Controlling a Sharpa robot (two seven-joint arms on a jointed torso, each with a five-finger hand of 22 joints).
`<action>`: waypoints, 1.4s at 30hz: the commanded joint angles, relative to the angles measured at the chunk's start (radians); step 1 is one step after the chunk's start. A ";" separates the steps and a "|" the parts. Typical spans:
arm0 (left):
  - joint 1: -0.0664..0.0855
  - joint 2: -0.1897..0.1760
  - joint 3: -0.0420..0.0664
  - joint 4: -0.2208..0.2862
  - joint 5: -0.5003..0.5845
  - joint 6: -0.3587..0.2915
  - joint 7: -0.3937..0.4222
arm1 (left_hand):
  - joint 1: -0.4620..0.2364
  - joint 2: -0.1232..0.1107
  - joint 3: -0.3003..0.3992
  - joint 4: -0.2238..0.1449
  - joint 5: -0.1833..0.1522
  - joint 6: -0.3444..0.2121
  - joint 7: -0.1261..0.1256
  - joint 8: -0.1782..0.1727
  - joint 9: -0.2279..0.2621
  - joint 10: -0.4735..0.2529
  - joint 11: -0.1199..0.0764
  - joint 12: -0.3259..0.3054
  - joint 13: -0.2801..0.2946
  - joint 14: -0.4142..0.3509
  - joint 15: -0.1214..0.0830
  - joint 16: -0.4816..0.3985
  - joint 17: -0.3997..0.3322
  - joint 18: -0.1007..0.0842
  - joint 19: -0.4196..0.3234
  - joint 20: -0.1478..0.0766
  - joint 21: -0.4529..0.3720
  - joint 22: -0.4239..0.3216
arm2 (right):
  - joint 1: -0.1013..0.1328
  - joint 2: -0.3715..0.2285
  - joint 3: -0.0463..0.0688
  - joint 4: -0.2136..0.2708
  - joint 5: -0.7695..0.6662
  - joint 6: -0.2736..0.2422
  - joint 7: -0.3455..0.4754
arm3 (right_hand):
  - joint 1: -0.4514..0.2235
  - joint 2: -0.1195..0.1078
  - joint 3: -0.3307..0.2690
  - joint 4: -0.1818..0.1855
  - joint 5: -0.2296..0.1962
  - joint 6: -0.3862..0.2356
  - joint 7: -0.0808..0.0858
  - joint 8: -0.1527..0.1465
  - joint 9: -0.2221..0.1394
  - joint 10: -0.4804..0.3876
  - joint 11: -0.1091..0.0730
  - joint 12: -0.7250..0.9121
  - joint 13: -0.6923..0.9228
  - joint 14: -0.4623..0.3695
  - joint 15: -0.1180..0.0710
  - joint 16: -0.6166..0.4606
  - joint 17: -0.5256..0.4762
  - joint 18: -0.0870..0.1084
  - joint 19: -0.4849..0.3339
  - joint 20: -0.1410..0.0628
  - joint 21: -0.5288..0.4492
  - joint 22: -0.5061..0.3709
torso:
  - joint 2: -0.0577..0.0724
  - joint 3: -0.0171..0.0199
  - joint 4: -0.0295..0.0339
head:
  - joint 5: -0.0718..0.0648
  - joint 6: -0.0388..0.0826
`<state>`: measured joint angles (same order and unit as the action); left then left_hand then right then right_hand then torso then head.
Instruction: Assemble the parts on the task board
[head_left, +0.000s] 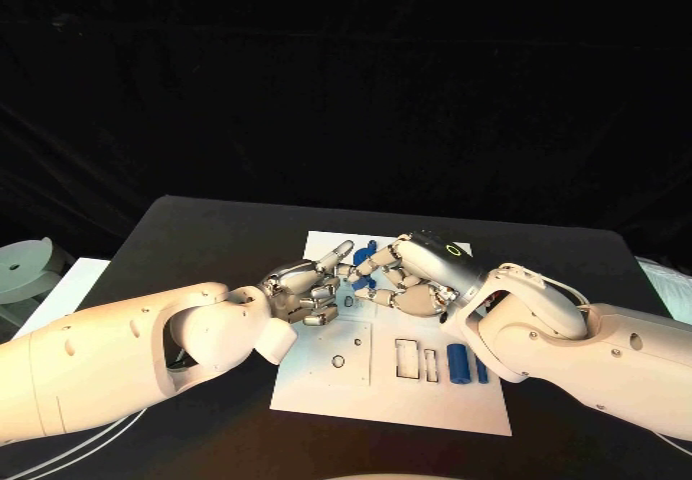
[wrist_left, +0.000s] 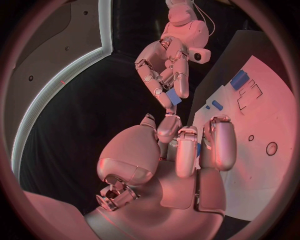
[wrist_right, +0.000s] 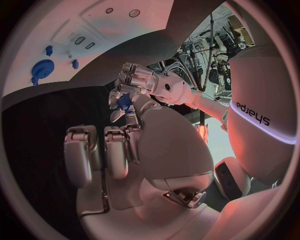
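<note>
Black worktop (head_left: 216, 225) carried the flat white task board (head_left: 433, 395). Left hand (head_left: 300, 292) and right hand (head_left: 411, 272) met above its far half. Left wrist view showed the right hand's fingers (wrist_left: 181, 85) pinching a small blue part (wrist_left: 174, 97); right wrist view showed the same small blue piece by the left hand's fingers (wrist_right: 125, 82), and a blue toothed gear (wrist_right: 42, 67) seated on the board.

Both arms: smooth white rounded shells with bulbous forearm housings. Left robot hand (head_left: 299, 291) and right robot hand (head_left: 408, 274): silver segmented metal fingers with pale rounded pads. Right one has a black back plate with a thin yellow-green ring. Black "sharpa" lettering on a white shell in the right wrist view.
</note>
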<state>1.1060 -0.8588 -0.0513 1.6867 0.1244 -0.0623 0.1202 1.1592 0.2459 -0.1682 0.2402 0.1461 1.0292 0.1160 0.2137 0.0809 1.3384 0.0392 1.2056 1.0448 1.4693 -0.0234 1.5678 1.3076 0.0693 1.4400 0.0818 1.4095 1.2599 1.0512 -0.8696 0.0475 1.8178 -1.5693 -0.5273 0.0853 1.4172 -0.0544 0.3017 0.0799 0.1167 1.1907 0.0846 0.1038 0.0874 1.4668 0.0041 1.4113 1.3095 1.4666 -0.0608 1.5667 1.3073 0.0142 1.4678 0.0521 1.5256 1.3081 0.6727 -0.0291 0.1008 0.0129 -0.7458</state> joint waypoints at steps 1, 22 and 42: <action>0.000 0.002 0.001 0.000 -0.011 0.005 0.004 | 0.011 -0.001 0.000 -0.005 -0.002 0.007 0.000 0.001 0.001 0.004 -0.004 0.004 0.000 0.101 -0.007 0.003 0.263 -0.006 0.005 -0.004 0.005 -0.002 | -0.001 0.001 0.000 0.007 -0.015 -0.008 0.002 | -0.005 0.008 0.002 0.000 0.003 0.010 -0.005 0.003 0.002 0.051 -0.004 -0.001 0.192 0.104 -0.004 0.004 0.263 0.004 0.066 -0.009 0.003 0.193 | 0.000 0.0001 0.0002 | 0.001 -0.001; 0.000 0.005 0.001 0.002 -0.044 0.007 -0.015 | 0.008 -0.008 -0.004 -0.004 -0.003 -0.005 0.005 -0.013 -0.004 0.001 0.000 0.002 0.000 0.101 -0.005 0.003 0.263 -0.007 0.005 -0.003 0.007 0.001 | 0.001 0.016 0.000 0.001 -0.010 -0.006 0.003 | -0.007 0.009 0.001 0.000 0.003 0.009 -0.005 0.003 0.002 0.051 -0.004 -0.003 0.191 0.104 -0.004 0.004 0.263 0.004 0.066 -0.009 0.003 0.193 | -0.001 -0.0013 0.0014 | 0.003 -0.004; 0.000 0.004 0.001 0.002 -0.049 0.000 -0.014 | 0.002 -0.005 -0.004 0.003 -0.003 0.027 -0.005 -0.003 0.003 0.001 -0.008 0.000 -0.001 0.101 -0.010 0.003 0.263 -0.007 0.006 -0.006 0.010 0.006 | 0.003 0.016 0.001 -0.017 -0.034 -0.013 -0.007 | -0.008 0.009 0.001 0.000 0.003 0.009 -0.005 0.003 0.002 0.051 -0.004 -0.003 0.192 0.104 -0.004 0.004 0.263 0.004 0.066 -0.009 0.003 0.193 | -0.001 0.0001 0.0003 | 0.003 -0.003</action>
<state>1.1060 -0.8560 -0.0512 1.6865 0.0817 -0.0671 0.1028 1.1644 0.2406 -0.1712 0.2372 0.1461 1.0487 0.1139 0.2079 0.0819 1.3383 0.0392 1.2056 1.0452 1.4657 -0.0269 1.5678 1.3077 0.0694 1.4435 0.0783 1.4136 1.2658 1.0543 -0.8512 0.0477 1.8031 -1.5863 -0.5329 0.0856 1.4064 -0.0564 0.2988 0.0796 0.1152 1.1934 0.0809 0.1033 0.0875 1.4668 0.0040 1.4111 1.3093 1.4665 -0.0608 1.5667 1.3078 0.0142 1.4678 0.0521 1.5256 1.3075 0.6716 -0.0291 0.1015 0.0159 -0.7490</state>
